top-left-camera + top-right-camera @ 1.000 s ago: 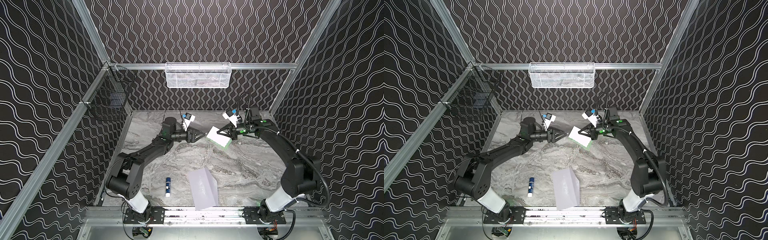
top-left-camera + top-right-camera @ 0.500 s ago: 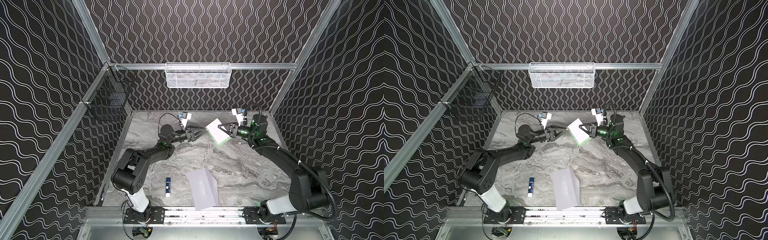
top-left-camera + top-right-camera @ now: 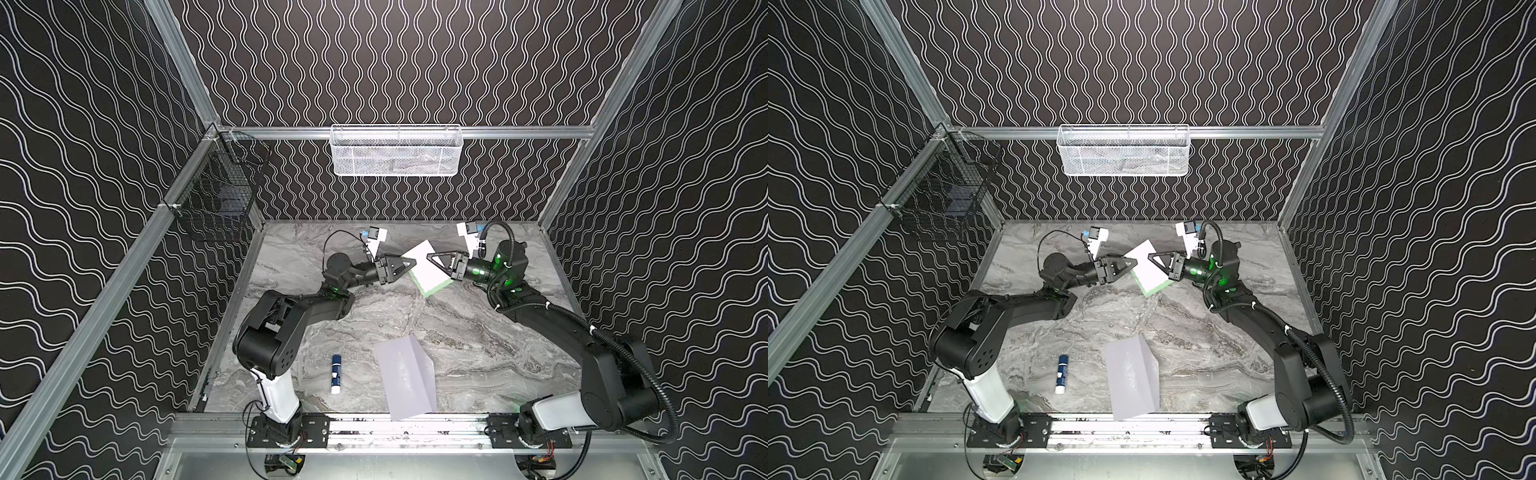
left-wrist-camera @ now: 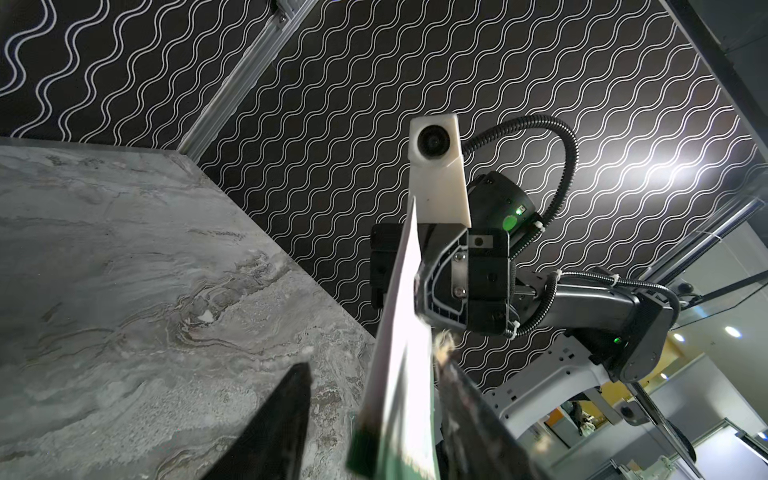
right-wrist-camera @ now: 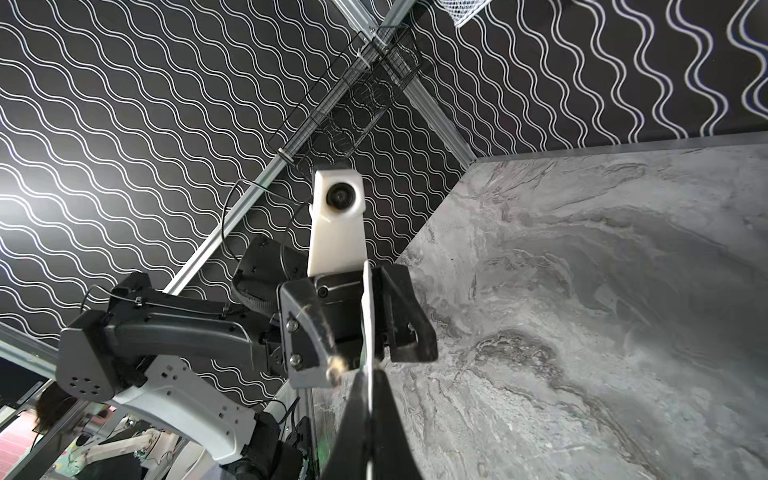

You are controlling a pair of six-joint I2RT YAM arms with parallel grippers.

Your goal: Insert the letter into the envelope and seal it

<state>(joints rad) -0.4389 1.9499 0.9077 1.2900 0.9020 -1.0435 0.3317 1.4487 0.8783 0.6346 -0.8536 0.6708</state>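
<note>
The right claw (image 3: 432, 257) is clamped on the green-bordered white paper letter (image 3: 427, 275), held above the far end of the grey marbled bench (image 3: 478, 340). The left claw (image 3: 412, 263) straddles its opposite edge, jaws apart. Thin and floppy, the sheet probably wants a shallow pinch at an edge.

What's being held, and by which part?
The right gripper pinches the letter by one edge; the left gripper, jaws open, straddles the opposite edge.

Green-bordered letter (image 3: 428, 268) tilted in midair; lavender envelope (image 3: 407, 378) lies well apart, flap perhaps raised.
</note>
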